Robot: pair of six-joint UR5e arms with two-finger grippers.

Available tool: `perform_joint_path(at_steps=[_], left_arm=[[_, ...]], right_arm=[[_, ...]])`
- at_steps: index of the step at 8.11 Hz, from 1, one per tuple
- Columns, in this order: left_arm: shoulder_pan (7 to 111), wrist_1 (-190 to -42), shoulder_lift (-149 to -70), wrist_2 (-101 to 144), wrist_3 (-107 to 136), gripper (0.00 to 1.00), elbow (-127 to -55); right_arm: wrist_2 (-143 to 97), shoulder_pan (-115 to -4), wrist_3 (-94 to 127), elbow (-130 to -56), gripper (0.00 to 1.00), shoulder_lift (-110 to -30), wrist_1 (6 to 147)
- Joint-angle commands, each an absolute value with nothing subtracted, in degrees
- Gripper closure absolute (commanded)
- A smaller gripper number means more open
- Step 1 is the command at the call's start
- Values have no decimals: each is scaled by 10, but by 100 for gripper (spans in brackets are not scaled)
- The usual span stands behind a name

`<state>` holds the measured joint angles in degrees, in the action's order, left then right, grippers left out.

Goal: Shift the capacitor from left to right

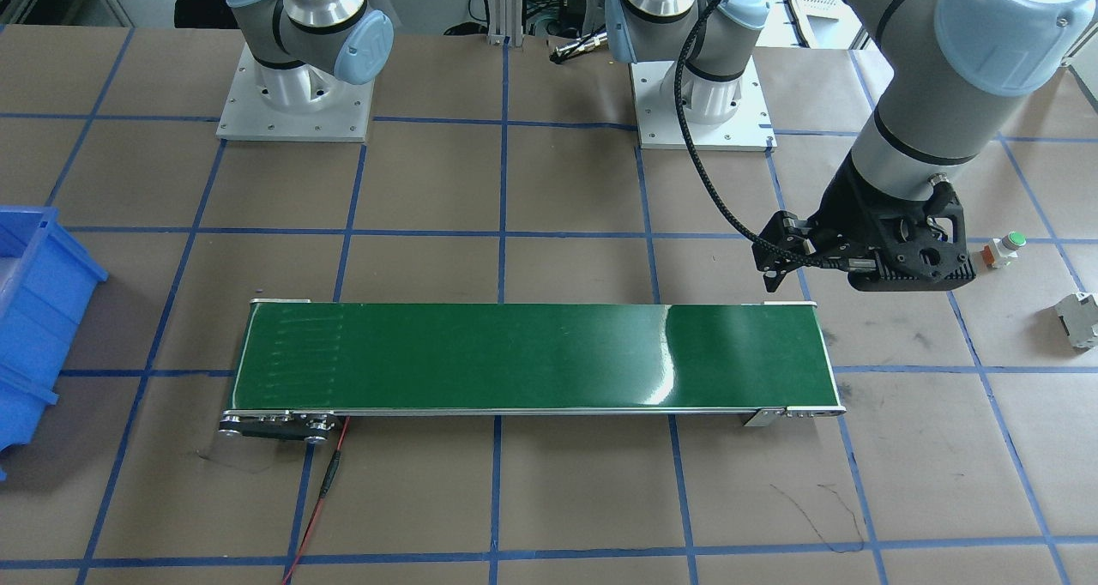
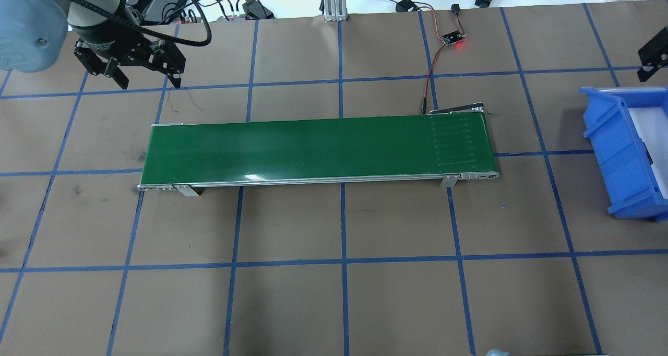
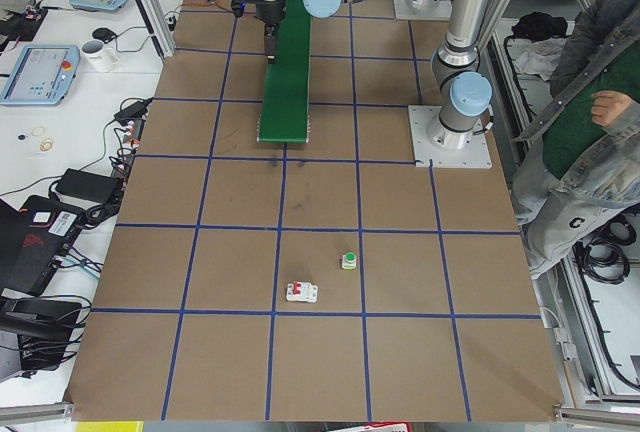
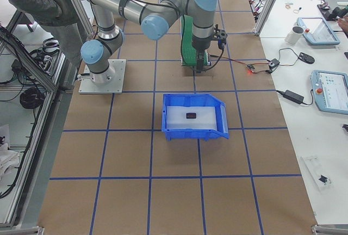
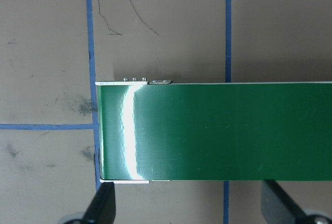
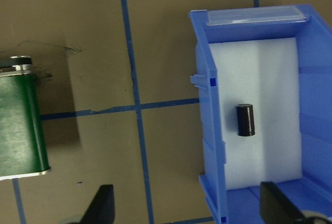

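Brown paper gridded with blue tape covers the table (image 2: 396, 225), and a green conveyor belt (image 2: 318, 150) lies along its middle. Over the belt's left end hangs the left gripper (image 2: 151, 82), fingers spread wide and holding nothing. Just past the belt's right end hangs the right gripper (image 6: 187, 187), likewise spread and empty. Below it, near that same end, sits a blue bin (image 6: 207, 146).

The capacitor (image 6: 245, 120) lies on its side on the white foam liner (image 6: 270, 68) inside the bin, touching neither gripper. Its long axis runs crosswise to the belt's length; which end is which cannot be told.

Beyond the belt's left end two parts rest on the paper, a little apart from each other: a white button part with a green cap (image 1: 1005, 249) and a light grey block (image 1: 1079, 319).

On the belt's far side from the robot bases stands a white bench (image 3: 60, 102) strewn with cables and control pendants. On the bases' side, a person in a grey jacket (image 3: 590, 132) waits.
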<state>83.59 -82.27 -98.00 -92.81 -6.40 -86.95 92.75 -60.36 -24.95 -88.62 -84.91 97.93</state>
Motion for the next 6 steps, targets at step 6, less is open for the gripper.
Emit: perform_joint_path(at_steps=[6], left_arm=[[836, -823, -980, -929, -65, 0, -868]], right_arm=[[860, -851, 64, -884, 0, -867, 933]])
